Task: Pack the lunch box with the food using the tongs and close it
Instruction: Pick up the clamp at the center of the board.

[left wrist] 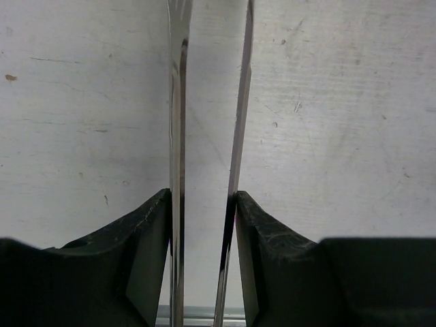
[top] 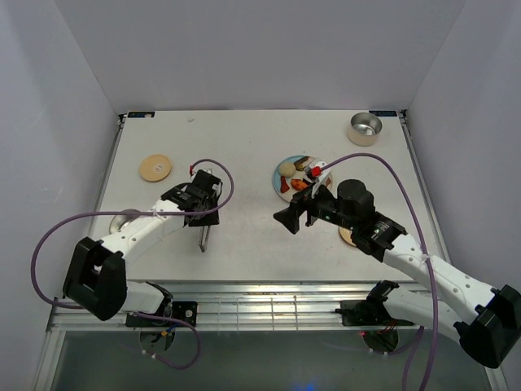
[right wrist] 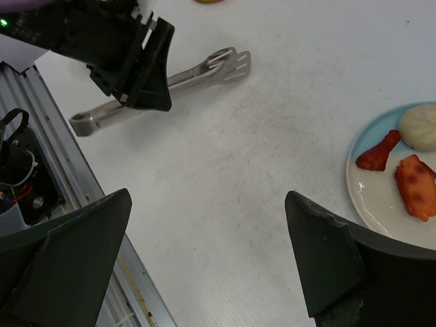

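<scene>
We find the left gripper (left wrist: 202,199) clamped across both arms of the tongs (left wrist: 178,102), which hang above the surface (left wrist: 340,136). The right gripper (right wrist: 208,197) hangs wide apart just beside the plate (right wrist: 371,201) carrying the food (right wrist: 417,184). We judge tong pickup is in hand; the next move calls for a level carry without slipping.

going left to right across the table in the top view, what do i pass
tan disc → tongs → plate → steel cup
</scene>
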Motion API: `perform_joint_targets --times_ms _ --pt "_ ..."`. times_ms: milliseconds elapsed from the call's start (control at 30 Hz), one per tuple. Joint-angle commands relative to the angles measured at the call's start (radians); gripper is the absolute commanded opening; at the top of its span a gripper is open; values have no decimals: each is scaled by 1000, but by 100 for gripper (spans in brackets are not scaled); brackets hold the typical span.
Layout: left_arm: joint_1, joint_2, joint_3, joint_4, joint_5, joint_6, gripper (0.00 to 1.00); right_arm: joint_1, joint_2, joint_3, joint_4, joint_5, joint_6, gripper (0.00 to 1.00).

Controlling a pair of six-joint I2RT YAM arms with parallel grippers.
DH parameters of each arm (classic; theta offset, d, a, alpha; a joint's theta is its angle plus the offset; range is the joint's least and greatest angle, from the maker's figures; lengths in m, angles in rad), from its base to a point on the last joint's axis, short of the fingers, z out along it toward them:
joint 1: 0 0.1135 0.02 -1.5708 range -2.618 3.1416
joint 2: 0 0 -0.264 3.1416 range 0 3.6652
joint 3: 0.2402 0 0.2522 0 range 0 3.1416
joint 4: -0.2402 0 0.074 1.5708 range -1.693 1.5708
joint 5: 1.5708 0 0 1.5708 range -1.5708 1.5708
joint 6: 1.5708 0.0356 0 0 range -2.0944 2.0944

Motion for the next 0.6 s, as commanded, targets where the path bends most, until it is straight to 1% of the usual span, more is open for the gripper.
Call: perform_joint_targets --times_ms 0,167,400,567 --pt "-34 40 -8 98 -57 -34 51 6 -32 -16 12 24 -27 100" --pt "-73 74 -43 156 -64 -56 51 6 -9 -24 25 -5 -17 100" --pt "-77 83 -132 240 -46 -80 53 6 -29 -45 40 -28 -7 100" --pt "-77 123 -181 286 -31 -90 54 6 -38 -48 40 -25 -8 100"
